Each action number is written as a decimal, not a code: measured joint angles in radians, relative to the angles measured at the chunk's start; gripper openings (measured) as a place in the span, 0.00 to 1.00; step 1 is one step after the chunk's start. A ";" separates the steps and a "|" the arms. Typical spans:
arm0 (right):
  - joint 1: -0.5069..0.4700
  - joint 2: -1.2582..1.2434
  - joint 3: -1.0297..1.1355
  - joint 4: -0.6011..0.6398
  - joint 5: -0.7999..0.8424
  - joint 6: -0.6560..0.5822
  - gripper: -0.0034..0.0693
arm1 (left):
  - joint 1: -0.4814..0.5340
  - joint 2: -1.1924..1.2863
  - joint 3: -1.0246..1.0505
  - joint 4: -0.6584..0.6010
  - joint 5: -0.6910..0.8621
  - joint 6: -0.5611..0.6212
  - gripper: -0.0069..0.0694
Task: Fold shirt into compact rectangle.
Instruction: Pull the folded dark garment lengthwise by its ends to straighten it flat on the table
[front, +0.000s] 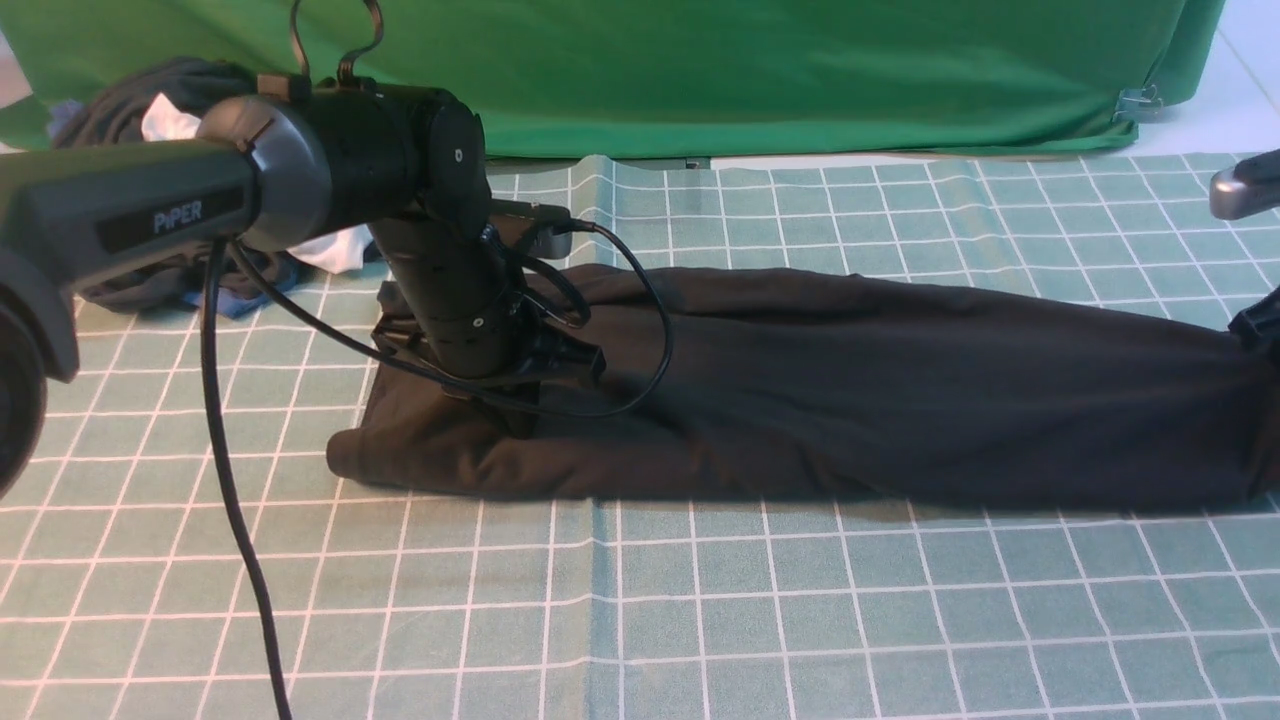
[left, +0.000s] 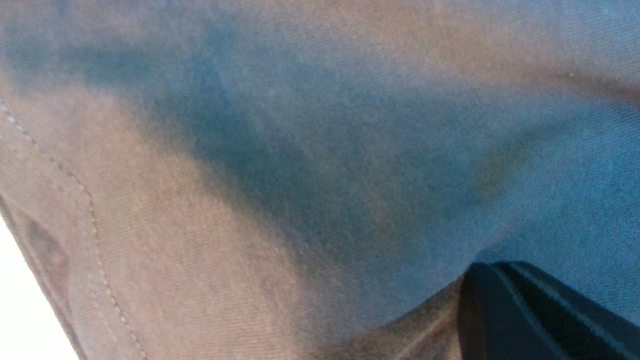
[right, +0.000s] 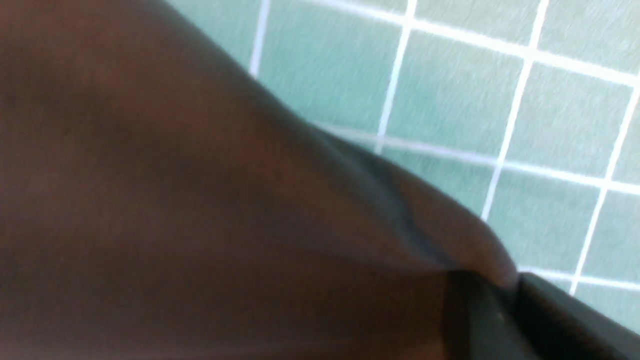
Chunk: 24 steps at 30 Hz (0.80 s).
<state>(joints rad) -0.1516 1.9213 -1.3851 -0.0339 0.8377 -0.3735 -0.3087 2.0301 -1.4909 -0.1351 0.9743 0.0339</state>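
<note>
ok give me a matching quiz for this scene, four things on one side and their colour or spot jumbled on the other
Things:
1. shirt
2. backdrop
3. clothes pile
4. table cover

Descriptions:
a. bright green, hanging along the far edge
b. pale teal with a white grid
c. black, stretched out long across the middle
d. dark grey and white, heaped at the far left

Pairs: 1-c, 2-a, 3-d, 4-b
</note>
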 joint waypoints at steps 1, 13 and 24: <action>-0.001 0.000 -0.001 -0.005 -0.011 0.009 0.29 | 0.000 -0.005 0.000 0.001 0.003 -0.001 0.10; -0.006 -0.042 -0.212 -0.067 0.281 0.260 0.66 | 0.094 -0.224 0.001 0.102 0.112 -0.107 0.10; 0.082 -0.195 -0.218 0.146 0.340 0.173 0.18 | 0.197 -0.131 0.001 0.051 0.174 -0.119 0.24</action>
<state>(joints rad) -0.0698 1.7268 -1.6031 0.1117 1.1775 -0.2001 -0.1116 1.8994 -1.4901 -0.0837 1.1486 -0.0855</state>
